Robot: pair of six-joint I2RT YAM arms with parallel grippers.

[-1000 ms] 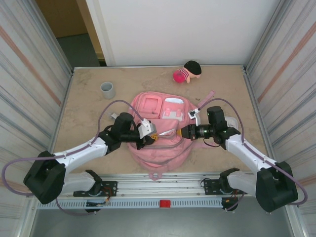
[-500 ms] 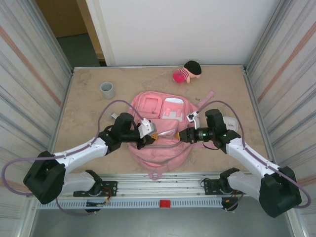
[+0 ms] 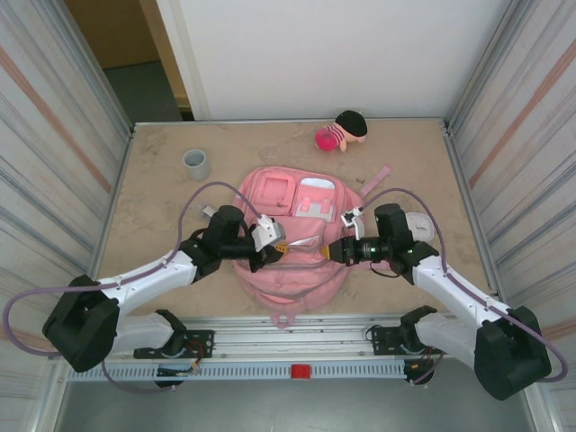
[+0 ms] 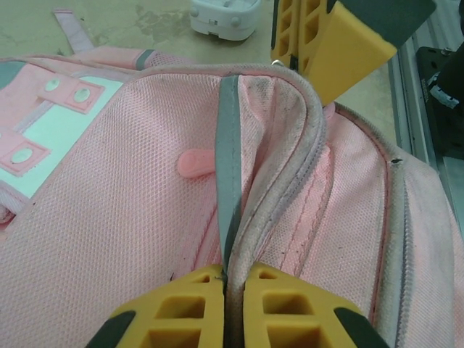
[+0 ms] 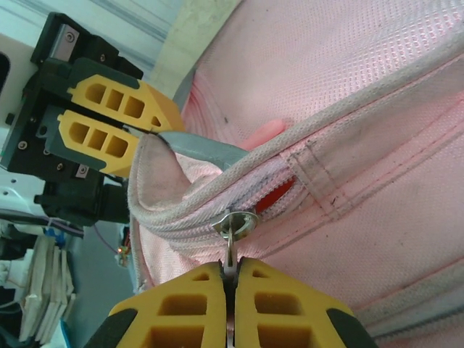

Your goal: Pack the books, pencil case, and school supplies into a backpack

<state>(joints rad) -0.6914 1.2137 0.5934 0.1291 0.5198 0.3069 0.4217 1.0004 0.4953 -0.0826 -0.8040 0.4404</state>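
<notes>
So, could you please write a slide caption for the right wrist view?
The right gripper shut on the zipper pull of the pink backpack, the left gripper pinching its fabric alongside.

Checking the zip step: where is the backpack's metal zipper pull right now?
In the right wrist view the zipper pull sits on the backpack's trimmed seam, pinched in the shut right gripper, close beside the left gripper clamping the fabric.

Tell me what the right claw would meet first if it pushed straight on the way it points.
The right claw pinches the zipper pull; straight ahead comes the raised zipper seam of the backpack, then probably the left claw, though depth is unclear.
</notes>
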